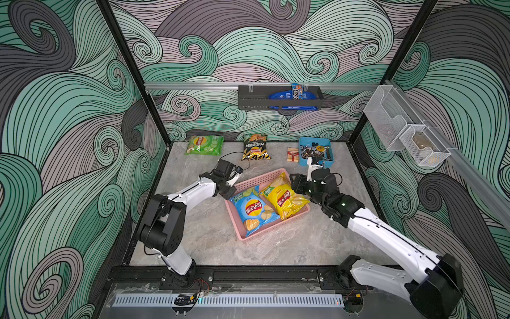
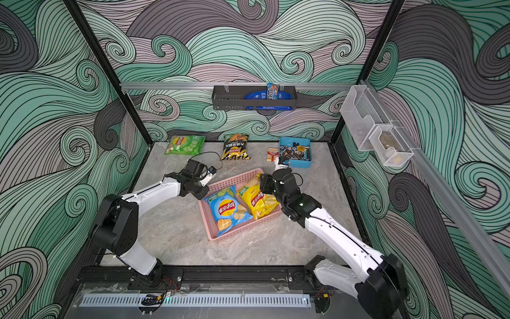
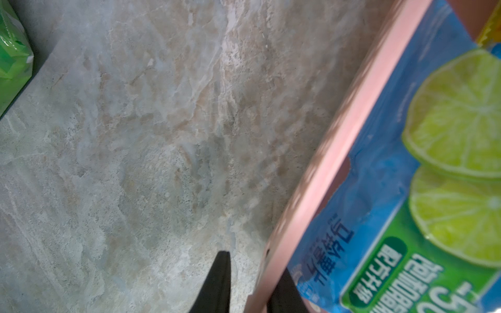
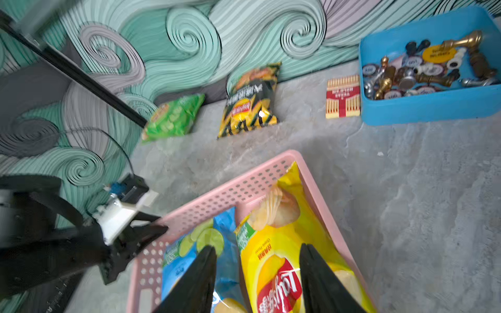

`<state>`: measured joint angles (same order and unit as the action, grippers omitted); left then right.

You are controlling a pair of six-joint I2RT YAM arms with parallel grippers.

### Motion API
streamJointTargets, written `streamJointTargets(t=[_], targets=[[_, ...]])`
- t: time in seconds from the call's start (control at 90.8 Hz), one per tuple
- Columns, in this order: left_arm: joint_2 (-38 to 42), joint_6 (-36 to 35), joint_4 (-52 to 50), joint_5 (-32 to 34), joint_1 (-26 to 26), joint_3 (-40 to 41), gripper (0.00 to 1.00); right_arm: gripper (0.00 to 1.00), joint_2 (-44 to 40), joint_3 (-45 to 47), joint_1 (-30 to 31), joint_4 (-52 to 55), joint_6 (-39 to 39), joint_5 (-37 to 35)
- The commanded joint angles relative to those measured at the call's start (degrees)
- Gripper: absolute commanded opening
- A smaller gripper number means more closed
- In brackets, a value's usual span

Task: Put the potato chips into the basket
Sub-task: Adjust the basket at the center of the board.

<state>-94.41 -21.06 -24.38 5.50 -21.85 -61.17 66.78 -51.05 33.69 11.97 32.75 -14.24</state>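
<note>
The pink basket (image 1: 276, 226) (image 4: 244, 189) lies mid-table and holds two potato chips bags: a blue one (image 1: 254, 210) (image 3: 379, 176) and, beside it, a bright yellow one (image 1: 284, 200) (image 4: 271, 238). Near the back wall lie a light green bag (image 1: 205, 145) (image 4: 173, 118) and a black-and-yellow bag (image 1: 255, 147) (image 4: 249, 105). My left gripper (image 1: 231, 192) (image 3: 253, 271) is shut on the basket's rim at its far left corner, one finger outside and one inside. My right gripper (image 1: 294, 185) (image 4: 257, 246) hovers open above the yellow bag, holding nothing.
A small red box (image 1: 292, 154) and a blue tray (image 1: 327, 163) of metal hardware stand at the back right, just behind my right wrist. A dark rack (image 1: 254, 103) hangs on the back wall. Clear bins (image 1: 400, 127) hang on the right wall.
</note>
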Motion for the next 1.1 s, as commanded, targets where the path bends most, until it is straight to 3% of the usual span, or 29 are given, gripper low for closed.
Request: streamJointTargets(t=[0.0,0.11,0.286,0.506,0.771,1.09], targets=[[-0.42,-0.10,6.59,3.32,-0.30,-1.90,0.00,0.39,5.23,-1.00,0.06,5.90,-6.39,5.06],[0.08,-0.45,7.08,3.89,-0.30,-1.47,0.00,0.29,10.27,-1.00,0.06,5.74,-7.68,5.22],[0.60,-0.66,8.38,4.32,-0.30,-0.29,0.00,0.30,19.48,-1.30,0.06,5.64,-9.74,4.95],[-0.81,-1.00,12.26,6.95,-0.17,1.39,0.00,0.37,23.12,2.94,0.21,3.34,-7.92,8.39],[-3.56,-1.37,16.63,7.76,-0.20,-0.01,0.00,0.44,13.31,5.75,1.69,3.54,-5.00,11.53],[-3.76,-5.39,19.55,1.97,-0.30,-1.35,0.00,0.62,3.35,-5.05,-1.06,11.73,-7.94,9.86]])
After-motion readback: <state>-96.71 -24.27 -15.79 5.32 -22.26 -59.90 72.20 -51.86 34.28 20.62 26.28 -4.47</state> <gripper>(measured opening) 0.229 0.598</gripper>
